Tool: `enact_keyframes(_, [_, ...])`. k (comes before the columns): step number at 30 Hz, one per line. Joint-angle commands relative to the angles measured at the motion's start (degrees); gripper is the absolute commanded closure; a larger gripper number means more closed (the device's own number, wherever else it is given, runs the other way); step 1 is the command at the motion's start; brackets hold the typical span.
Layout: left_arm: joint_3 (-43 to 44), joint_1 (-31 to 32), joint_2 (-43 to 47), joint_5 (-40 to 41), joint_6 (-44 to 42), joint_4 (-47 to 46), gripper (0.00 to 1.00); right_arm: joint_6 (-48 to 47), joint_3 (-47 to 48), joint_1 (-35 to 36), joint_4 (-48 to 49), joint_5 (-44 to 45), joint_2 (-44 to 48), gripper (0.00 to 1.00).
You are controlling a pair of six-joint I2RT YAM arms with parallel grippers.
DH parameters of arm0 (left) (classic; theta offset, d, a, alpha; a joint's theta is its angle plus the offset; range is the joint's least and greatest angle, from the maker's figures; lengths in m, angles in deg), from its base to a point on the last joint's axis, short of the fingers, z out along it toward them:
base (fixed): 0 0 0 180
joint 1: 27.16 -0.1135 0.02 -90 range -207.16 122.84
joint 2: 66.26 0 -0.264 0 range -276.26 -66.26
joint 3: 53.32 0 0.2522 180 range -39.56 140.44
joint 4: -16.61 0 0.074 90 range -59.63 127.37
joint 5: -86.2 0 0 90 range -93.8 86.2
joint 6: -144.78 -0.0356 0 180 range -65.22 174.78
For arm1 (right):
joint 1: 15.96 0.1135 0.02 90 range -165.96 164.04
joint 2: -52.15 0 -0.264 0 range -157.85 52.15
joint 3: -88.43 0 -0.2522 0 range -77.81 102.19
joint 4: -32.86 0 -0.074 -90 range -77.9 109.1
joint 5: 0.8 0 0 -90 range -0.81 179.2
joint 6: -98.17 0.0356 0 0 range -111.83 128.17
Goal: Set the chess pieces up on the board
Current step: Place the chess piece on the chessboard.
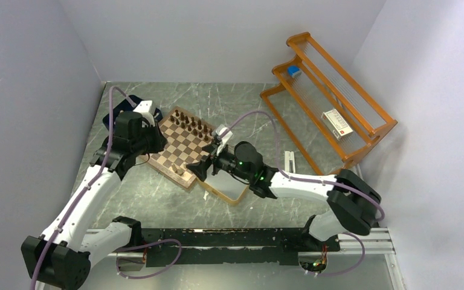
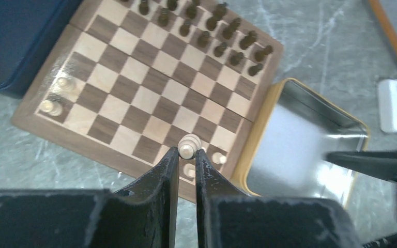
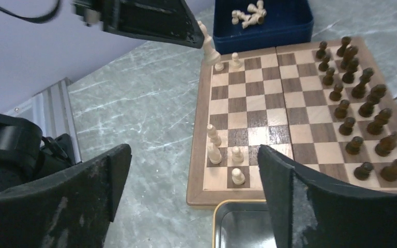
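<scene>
The board (image 1: 178,148) lies mid-table, its dark chess pieces (image 3: 359,98) lined up in two rows along one side. A few pale pieces (image 3: 222,150) stand at the opposite side near the tin, and two more (image 2: 57,95) at the corner by the tray. My left gripper (image 2: 187,151) is shut on a pale piece (image 2: 189,141) and holds it in the air above the board's pale side. That gripper (image 3: 144,20) and its piece (image 3: 208,44) also show in the right wrist view. My right gripper (image 3: 194,181) hangs wide open and empty over the board's near corner.
A silver gold-rimmed tin (image 2: 300,150) touches the board's near corner. A navy tray (image 3: 261,23) with several loose pale pieces sits beyond the board. An orange rack (image 1: 332,90) stands at the back right, and a small white device (image 2: 394,106) lies on the table.
</scene>
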Motion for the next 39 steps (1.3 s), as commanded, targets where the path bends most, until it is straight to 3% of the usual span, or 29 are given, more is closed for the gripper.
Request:
enact_keyframes(1, [-0.94,0.12,-1.15,10.91,0.39,-2.06,0.90,-2.28,-3.53,-0.17,0.65,1.13,6.40,0.00])
enact_keyframes(6, [-2.47,0.05,-4.44,17.58,1.07,-3.21,0.90,-2.18,-5.79,-0.22,-1.50,0.67,11.67,0.00])
enact_keyframes(18, [-5.68,-0.46,-12.93,21.71,3.85,-6.80,0.91,-2.47,-9.49,-0.17,-2.14,0.79,18.98,0.00])
enact_keyframes(39, [-6.69,-3.80,-22.22,22.59,4.84,-11.53,0.91,-3.34,-10.64,-0.22,-2.57,0.30,22.10,0.00])
